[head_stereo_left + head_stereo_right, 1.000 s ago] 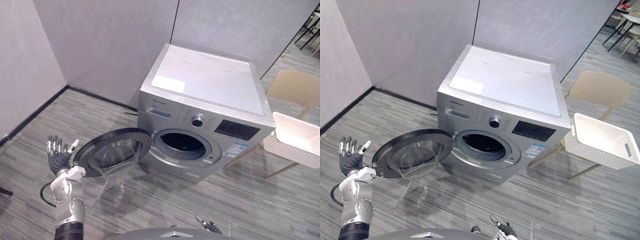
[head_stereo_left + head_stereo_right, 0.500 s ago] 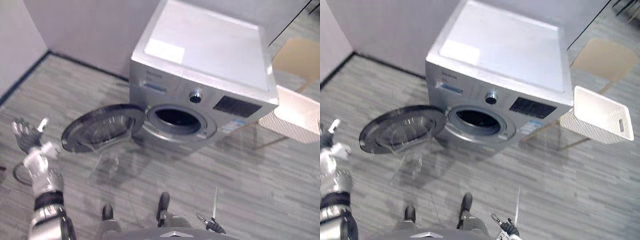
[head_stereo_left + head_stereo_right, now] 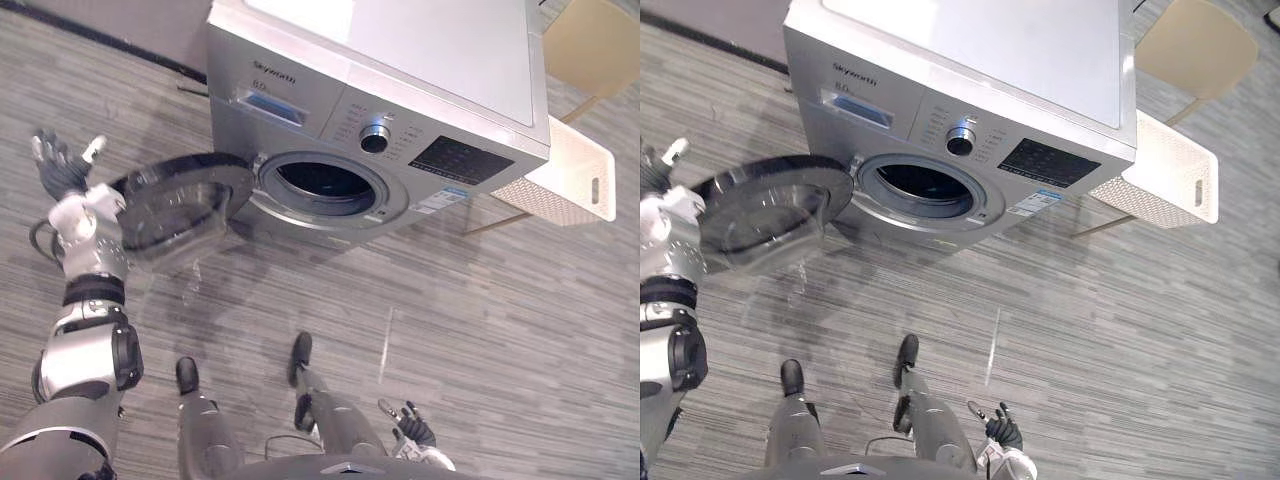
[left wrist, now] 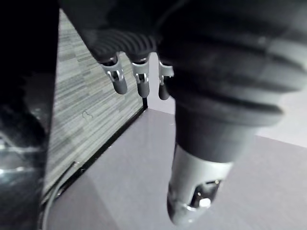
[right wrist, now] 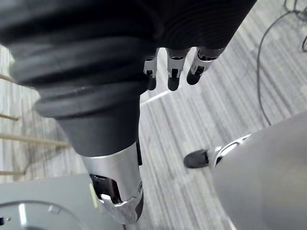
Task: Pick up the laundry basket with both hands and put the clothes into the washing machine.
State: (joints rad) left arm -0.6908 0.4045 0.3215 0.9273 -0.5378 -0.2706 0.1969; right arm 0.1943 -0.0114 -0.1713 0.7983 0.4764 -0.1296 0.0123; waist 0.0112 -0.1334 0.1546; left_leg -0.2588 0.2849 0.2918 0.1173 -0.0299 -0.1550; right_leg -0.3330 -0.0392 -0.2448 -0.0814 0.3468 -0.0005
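A silver front-loading washing machine [image 3: 400, 70] stands against the wall with its round door [image 3: 175, 205] swung wide open to the left, and the dark drum opening [image 3: 320, 187] is exposed. A white perforated laundry basket [image 3: 565, 180] rests on a beige chair [image 3: 590, 40] to the right of the machine; no clothes show in it. My left hand [image 3: 62, 168] is raised beside the door's outer edge, open, holding nothing. Low down near the bottom edge, my right hand [image 3: 412, 430] hangs open and empty over the floor.
Grey striped flooring [image 3: 480, 320] stretches in front of the machine. A grey wall with a dark baseboard [image 3: 90, 35] runs behind and to the left. The open door juts out over the floor on the left.
The camera has tilted down and moved closer, so the machine sits higher in view. My left hand stays raised by the door edge. My right hand stays low.
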